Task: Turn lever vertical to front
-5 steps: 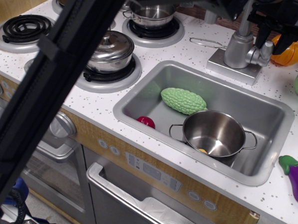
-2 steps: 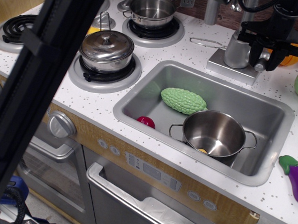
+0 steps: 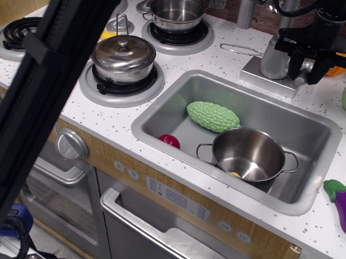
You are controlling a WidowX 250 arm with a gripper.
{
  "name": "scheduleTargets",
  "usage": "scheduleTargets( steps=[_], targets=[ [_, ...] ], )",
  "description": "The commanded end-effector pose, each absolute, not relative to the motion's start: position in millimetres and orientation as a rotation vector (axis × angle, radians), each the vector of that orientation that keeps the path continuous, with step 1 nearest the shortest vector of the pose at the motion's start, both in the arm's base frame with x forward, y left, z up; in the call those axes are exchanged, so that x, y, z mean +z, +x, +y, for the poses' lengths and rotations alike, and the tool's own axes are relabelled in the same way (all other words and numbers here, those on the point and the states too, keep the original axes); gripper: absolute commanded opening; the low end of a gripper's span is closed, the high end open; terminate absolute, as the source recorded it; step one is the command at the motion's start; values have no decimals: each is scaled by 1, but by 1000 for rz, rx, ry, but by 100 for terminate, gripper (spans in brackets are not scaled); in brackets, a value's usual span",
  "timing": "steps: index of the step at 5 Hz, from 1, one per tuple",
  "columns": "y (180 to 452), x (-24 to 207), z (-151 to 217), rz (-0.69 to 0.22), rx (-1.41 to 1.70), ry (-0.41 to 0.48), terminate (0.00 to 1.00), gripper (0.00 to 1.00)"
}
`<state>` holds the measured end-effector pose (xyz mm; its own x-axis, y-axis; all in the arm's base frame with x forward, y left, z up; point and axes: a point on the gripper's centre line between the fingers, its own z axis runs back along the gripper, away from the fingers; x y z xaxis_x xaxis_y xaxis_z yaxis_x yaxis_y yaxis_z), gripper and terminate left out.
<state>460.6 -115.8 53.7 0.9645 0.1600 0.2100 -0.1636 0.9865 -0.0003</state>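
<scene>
The lever (image 3: 304,67) is a short silver-grey stub jutting to the right from the thick grey faucet post (image 3: 275,58), which stands on a square base (image 3: 263,76) behind the sink. My black gripper (image 3: 306,66) has come down from above over the lever. One finger (image 3: 294,61) stands between post and lever end, the other (image 3: 318,68) to the lever's right. The jaws look open and straddle the lever, which is partly hidden by the fingers. I cannot see whether the pads touch it.
The sink (image 3: 162,106) holds a green bitter gourd (image 3: 213,116), a red fruit (image 3: 170,141) and a steel pot (image 3: 248,154). A lidded pot (image 3: 124,58) and an open pot (image 3: 177,12) sit on burners. A thin wire handle (image 3: 241,49) lies left of the post. The arm's black link (image 3: 41,93) blocks the left foreground.
The arm swung left across the foreground, uncovering the stove. The gripper dropped from above the faucet to the lever's level and has edged slightly left since. The lever has not visibly moved.
</scene>
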Motion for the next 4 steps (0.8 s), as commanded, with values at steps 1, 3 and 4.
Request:
scheduleTargets(
  steps=[1,3,4],
  targets=[
    [463,81,-126,-246,145,-19,0,0],
    [465,73,-127,-254,139,-23,0,0],
    [465,73,-125,-257,119,-14,100,100]
  ],
)
